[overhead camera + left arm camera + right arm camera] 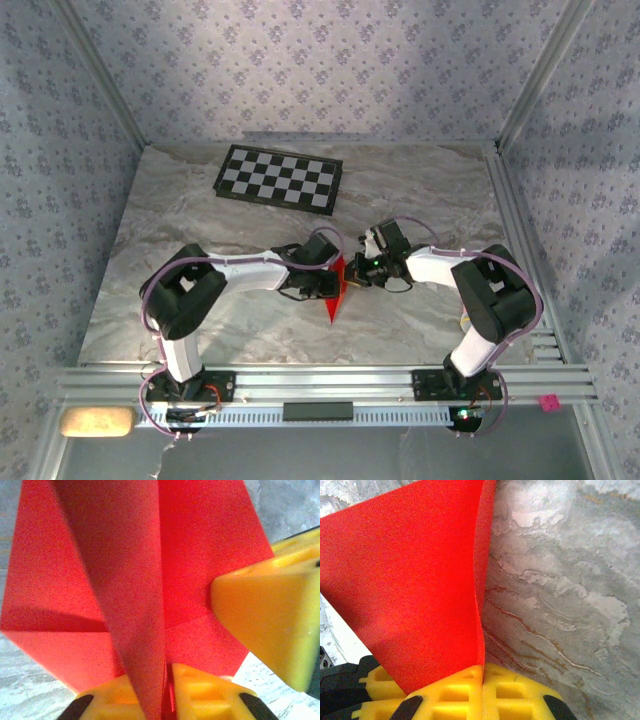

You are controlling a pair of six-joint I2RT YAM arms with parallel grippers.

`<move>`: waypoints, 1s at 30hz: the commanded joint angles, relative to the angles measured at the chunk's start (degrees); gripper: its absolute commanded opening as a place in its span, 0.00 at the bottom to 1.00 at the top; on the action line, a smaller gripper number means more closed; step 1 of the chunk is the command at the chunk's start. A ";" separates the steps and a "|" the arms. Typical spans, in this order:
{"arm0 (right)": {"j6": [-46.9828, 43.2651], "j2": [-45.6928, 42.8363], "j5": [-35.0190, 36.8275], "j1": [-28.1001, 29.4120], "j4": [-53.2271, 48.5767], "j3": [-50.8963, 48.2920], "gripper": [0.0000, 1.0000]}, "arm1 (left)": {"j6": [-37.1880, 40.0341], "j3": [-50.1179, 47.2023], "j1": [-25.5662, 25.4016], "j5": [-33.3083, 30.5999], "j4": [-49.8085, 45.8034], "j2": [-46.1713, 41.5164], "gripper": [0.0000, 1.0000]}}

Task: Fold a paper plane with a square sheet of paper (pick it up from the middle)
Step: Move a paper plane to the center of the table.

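While pinched upright between both pincers, red paper (334,290) well to the arm-base side of the checkerboard (279,178), over the marbled worktop (200,230), narrow tip pointing down and away from the checkerboard. Impossible to tell whether that tip touches the worktop. Left pincer (167,682) nipped narrow on the raised centre fold. Right pincer (482,677) clamped tight on a doubled edge.

Judged nearly weightless, thin, and limp across any single layer, but stiffer along creases and where doubled. Easy to tear, crumple or crease wrongly under a hard pull. Probably smooth enough to slide out of a loose pinch. Best taken at layered spots along the centre ridge, not at a lone loose corner. Best carried with both pincers moving together, never tugging against each other.

From above: both arms meeting on the near side of the checkerboard, with the paper as a slim red wedge between them, but no fold detail and no clear look at either grip. From the left wrist: the fold layout close up, with a long central flap rising from the yellow fingers (200,692), creased panels on either side, and one finger of the right pincer close against the right panel. From the right wrist: the same paper showing a broad red face, rising from shut fingers, with bare worktop beside it.
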 commanded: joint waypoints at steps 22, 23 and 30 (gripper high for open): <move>-1.28 -9.06 6.16 -3.42 -5.48 -3.14 0.29 | 3.59 12.55 1.74 -13.07 -22.68 3.54 0.04; -1.26 -9.07 6.26 -3.52 -5.48 -3.30 0.29 | 3.59 13.21 1.78 -13.32 -23.34 4.06 0.04; -1.27 -9.07 6.34 -3.64 -5.57 -3.53 0.29 | 3.81 15.96 1.78 -13.43 -24.56 6.85 0.06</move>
